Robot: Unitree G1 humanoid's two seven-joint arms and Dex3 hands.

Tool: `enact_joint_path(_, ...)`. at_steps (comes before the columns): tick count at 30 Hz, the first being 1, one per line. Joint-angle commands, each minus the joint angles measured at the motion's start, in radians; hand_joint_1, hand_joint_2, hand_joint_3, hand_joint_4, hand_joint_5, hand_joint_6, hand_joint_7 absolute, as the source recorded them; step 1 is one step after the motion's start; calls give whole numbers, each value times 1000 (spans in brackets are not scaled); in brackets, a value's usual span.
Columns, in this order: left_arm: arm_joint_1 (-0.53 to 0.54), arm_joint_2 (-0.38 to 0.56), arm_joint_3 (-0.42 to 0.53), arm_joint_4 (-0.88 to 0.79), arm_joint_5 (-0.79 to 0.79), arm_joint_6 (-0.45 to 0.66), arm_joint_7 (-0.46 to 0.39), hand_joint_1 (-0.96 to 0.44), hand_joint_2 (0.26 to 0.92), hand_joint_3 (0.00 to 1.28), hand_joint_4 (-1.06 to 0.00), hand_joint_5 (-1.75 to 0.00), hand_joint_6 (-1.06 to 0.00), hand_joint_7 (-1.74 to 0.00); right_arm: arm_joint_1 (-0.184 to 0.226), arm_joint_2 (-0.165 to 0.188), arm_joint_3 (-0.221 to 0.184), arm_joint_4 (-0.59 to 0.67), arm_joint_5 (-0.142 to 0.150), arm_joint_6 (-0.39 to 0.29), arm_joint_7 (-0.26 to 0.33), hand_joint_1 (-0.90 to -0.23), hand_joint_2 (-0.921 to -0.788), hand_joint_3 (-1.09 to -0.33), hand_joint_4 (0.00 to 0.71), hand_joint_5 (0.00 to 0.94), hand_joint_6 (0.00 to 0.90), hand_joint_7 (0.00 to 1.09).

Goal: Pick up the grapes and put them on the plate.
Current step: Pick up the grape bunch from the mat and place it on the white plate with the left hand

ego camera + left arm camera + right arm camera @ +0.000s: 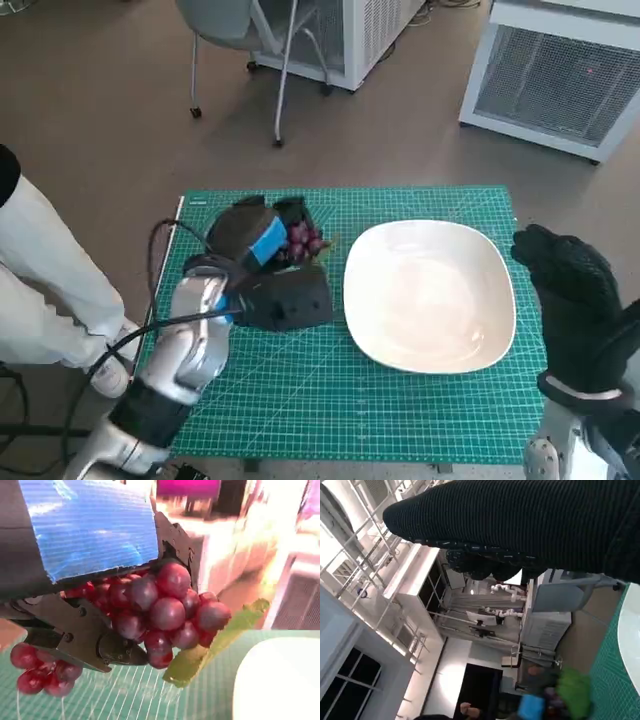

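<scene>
We're gripping the grapes (160,607) in the left hand (262,243), just beside the plate (430,345); right hand (568,300) beside it, grip unclear.

Your head view looks steeply down on the mat (400,400); the left wrist view, close up, shares the plate (430,295).

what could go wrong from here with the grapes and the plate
The left robot hand holds only part of the grapes: a small cluster hangs loose below the fingers in the left wrist view, so it may snag the green mat or drop off on the way. The plate sits close beside the bunch, so a low carry could knock its rim and shift it.
</scene>
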Motion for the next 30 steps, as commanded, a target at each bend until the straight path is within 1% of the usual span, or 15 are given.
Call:
enact_joint_path(1,20,13,36,-135,28,24,-15,7,913,114,-586,-1448,-708,-899,8,3,4,12,0,7,2,-410,-921,-556,617,111,306,730)
enact_joint_path(5,32,12,50,-188,36,18,-12,6,916,78,-642,-1381,-716,-896,8,5,6,12,1,5,4,-410,-921,-556,618,110,306,730)
enact_joint_path(10,43,7,61,-205,34,-10,0,3,910,60,-710,-1274,-696,-957,9,5,6,13,2,3,6,-409,-921,-558,619,109,306,731)
enact_joint_path(15,41,1,65,-194,30,-30,-4,3,911,34,-743,-1233,-716,-943,10,5,5,12,6,3,9,-409,-921,-560,620,107,306,731)
enact_joint_path(18,37,-4,64,-189,18,-39,-21,3,908,33,-762,-1195,-709,-969,12,4,5,11,8,3,9,-409,-921,-560,620,107,305,732)
enact_joint_path(21,31,-13,58,-189,1,-48,-46,3,909,32,-766,-1174,-694,-1003,14,2,4,9,7,3,6,-409,-921,-560,621,106,305,732)
enact_joint_path(25,10,-42,38,-191,-10,-50,-82,3,916,34,-732,-1225,-696,-989,16,1,3,6,4,4,2,-409,-921,-560,621,105,305,732)
enact_joint_path(30,-38,-97,-18,-166,16,-58,-101,3,916,42,-727,-1222,-682,-1014,20,1,2,3,-2,4,-5,-409,-921,-560,622,104,306,732)
